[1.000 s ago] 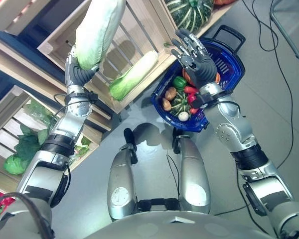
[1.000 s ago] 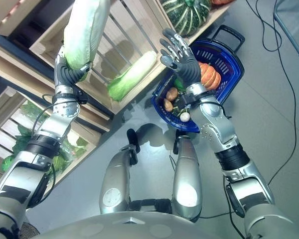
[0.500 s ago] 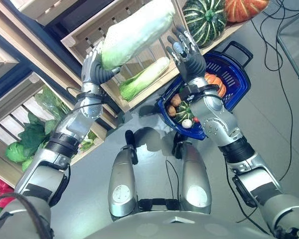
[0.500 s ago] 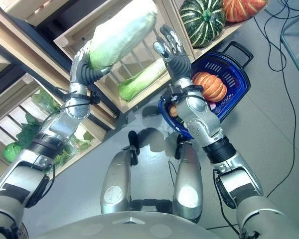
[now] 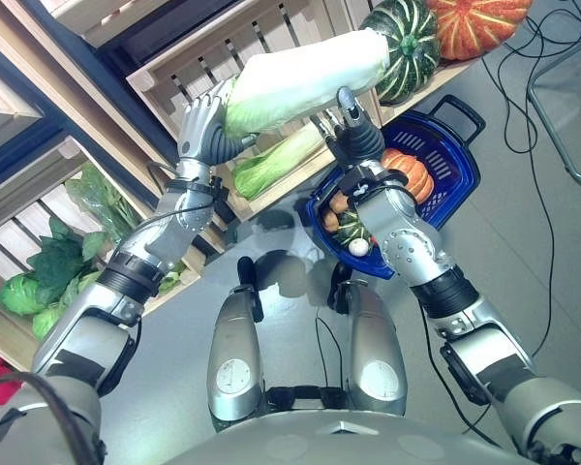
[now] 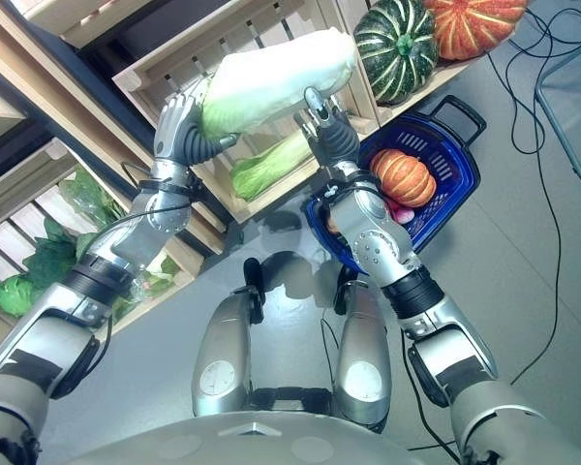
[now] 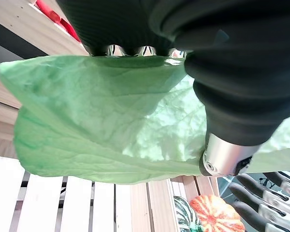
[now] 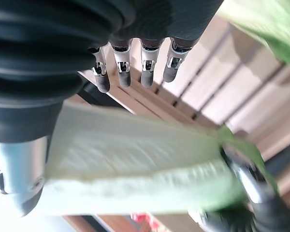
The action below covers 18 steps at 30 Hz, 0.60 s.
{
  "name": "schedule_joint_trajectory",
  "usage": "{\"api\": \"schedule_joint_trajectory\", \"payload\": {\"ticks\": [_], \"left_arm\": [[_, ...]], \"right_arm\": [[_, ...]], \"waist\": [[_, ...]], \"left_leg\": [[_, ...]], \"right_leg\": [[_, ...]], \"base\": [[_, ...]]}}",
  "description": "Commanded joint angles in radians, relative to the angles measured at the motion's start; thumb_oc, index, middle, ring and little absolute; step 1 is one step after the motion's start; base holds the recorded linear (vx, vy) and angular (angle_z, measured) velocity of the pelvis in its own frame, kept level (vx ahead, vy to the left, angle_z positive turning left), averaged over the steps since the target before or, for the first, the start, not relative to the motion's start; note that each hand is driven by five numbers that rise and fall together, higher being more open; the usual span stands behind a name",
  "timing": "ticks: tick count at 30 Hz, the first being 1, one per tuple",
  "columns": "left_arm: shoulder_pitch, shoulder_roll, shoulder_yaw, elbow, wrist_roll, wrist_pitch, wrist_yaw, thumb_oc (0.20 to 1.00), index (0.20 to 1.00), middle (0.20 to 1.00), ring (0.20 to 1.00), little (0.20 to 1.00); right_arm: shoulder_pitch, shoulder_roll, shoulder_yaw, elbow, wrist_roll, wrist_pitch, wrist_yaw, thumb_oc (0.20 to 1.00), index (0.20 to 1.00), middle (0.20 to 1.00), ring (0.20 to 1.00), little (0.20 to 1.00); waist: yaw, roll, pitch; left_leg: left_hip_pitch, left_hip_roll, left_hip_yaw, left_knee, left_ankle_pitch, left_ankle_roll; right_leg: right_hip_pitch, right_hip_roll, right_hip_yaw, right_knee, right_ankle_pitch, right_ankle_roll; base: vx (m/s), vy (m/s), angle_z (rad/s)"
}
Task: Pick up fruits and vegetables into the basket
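Inside blue basket (image 5: 457,165): orange pumpkin (image 6: 401,176), small mixed vegetables (image 5: 347,215).

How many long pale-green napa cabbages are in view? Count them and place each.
2. One long pale-green napa cabbage is held up by the left hand, the right hand open at its far end; another cabbage lies in the wooden crate. Others may be hidden.

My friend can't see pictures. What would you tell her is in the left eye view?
The robot's left hand grips a big pale green cabbage in the air, and its open right hand reaches up just under it. Below sits a blue basket holding an orange pumpkin, beside wooden crates of vegetables.
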Motion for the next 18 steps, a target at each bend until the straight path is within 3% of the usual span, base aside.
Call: {"api": "schedule_joint_trajectory", "payload": {"ticks": [1, 9, 18], "left_arm": [[-0.069, -0.016, -0.053, -0.168, 0.142, -0.04, 0.009, 0.2, 0.2, 0.2, 0.2, 0.2], [-0.084, -0.01, -0.126, -0.199, 0.27, 0.018, -0.109, 0.2, 0.2, 0.2, 0.2, 0.2], [-0.074, -0.018, -0.242, -0.215, 0.42, 0.097, -0.278, 0.2, 0.2, 0.2, 0.2, 0.2]], "right_arm": [[-0.025, 0.07, 0.013, -0.038, 0.045, -0.01, 0.052, 1.0, 1.0, 1.0, 1.0, 1.0], [-0.032, 0.074, 0.022, -0.054, 0.097, -0.035, 0.103, 1.0, 1.0, 1.0, 1.0, 1.0], [-0.084, 0.036, 0.014, -0.061, 0.022, -0.104, 0.064, 1.0, 1.0, 1.0, 1.0, 1.0]], "waist": [[0.004, -0.044, -0.061], [0.009, -0.05, -0.068], [0.008, -0.041, -0.069]], "left_leg": [[0.002, -0.027, 0.063, 0.086, -0.125, 0.042], [0.008, -0.026, 0.061, 0.073, -0.127, 0.043], [0.012, -0.024, 0.061, 0.062, -0.126, 0.041]], "right_leg": [[0.05, -0.017, -0.002, -0.093, 0.041, 0.054], [0.055, -0.021, -0.011, -0.104, 0.045, 0.063], [0.064, -0.026, -0.018, -0.125, 0.051, 0.072]], "base": [[-0.01, -0.02, 0.04], [-0.01, -0.008, 0.03], [-0.01, 0.008, 0.0]]}}
